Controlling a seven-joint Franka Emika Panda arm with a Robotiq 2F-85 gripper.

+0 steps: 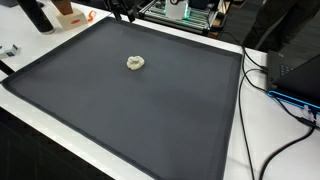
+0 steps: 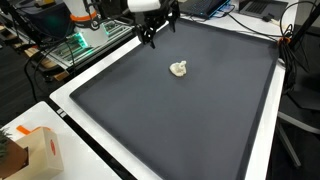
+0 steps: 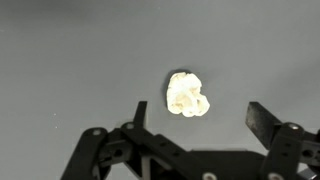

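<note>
Spread to its full width and gripping nothing, the Robotiq gripper (image 2: 151,40) is hanging above the far edge of the dark mat (image 2: 180,125), well apart from the pale crumpled lump (image 2: 179,69) that is lying loose on it. Reading an exterior view from the left, a cardboard box (image 2: 35,150) is sitting on the white tabletop (image 2: 70,100) off the mat's near corner. Behind it a green light (image 2: 75,45) is glowing on the bench, and the arm is reaching in from that bench side. The lump is resting alone toward the mat's far half, to the right of the gripper and nearer the camera, while cables (image 2: 298,45) are trailing past the right border. The clutter is sitting around the mat rather than on it, which is probably why the lump is standing out so plainly against the dark surface. In the wrist view the gripper's black fingers (image 3: 140,110) are framing the lump (image 3: 187,93) from left and right, so the lump is showing between and just beyond their tips. It appears lined up with them rather than touched, with room to spare on either side.
</note>
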